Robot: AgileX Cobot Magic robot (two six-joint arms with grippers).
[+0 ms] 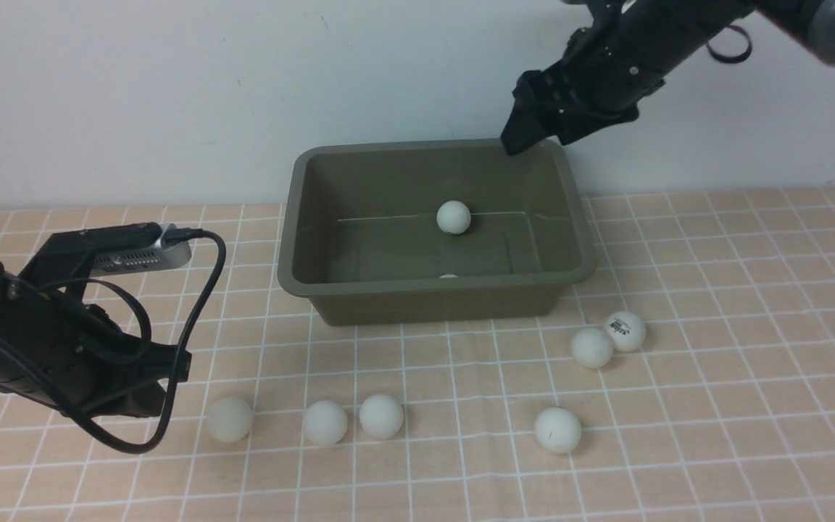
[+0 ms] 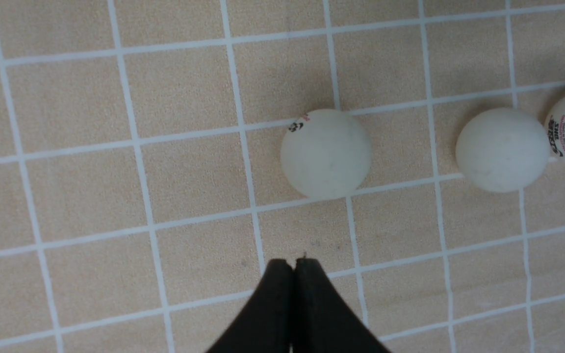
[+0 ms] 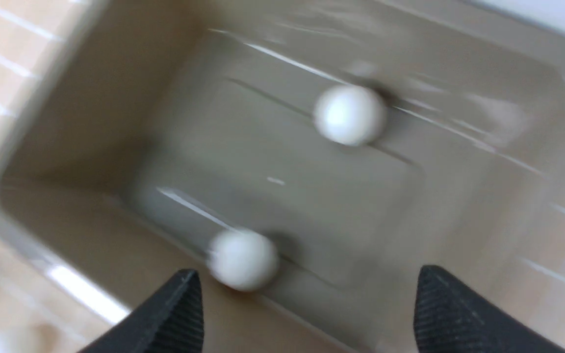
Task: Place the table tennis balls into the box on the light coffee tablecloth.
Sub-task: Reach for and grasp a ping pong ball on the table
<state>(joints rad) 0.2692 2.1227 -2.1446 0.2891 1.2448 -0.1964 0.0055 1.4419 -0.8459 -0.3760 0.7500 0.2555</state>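
The olive-grey box (image 1: 435, 299) sits at the far middle of the bench on the light coffee tablecloth (image 1: 736, 420). Two table tennis balls lie inside it: one (image 1: 454, 217) at the foot of the far wall, the other (image 1: 448, 276) almost hidden behind the near rim. The right arm (image 1: 635, 51) reaches in from the far right. The right jaws hang above the box's far right corner, spread wide with nothing between them. The right wrist view is smeared, but both balls show on the box floor beyond the parted tips. Six more balls rest on the cloth on the near side of the box. A plain ball (image 1: 591, 347) touches a logo-printed ball (image 1: 625, 330) by the box's near right corner, and a lone ball (image 1: 557, 430) lies nearer. To the left two balls sit side by side — the middle-left ball (image 1: 325, 423) and its neighbour (image 1: 381, 416) — with the leftmost ball (image 1: 229, 419) beyond them. The left jaws are low over the cloth at the near left, pressed together and holding nothing. Their tips point at the leftmost ball, close to it but clear of it.
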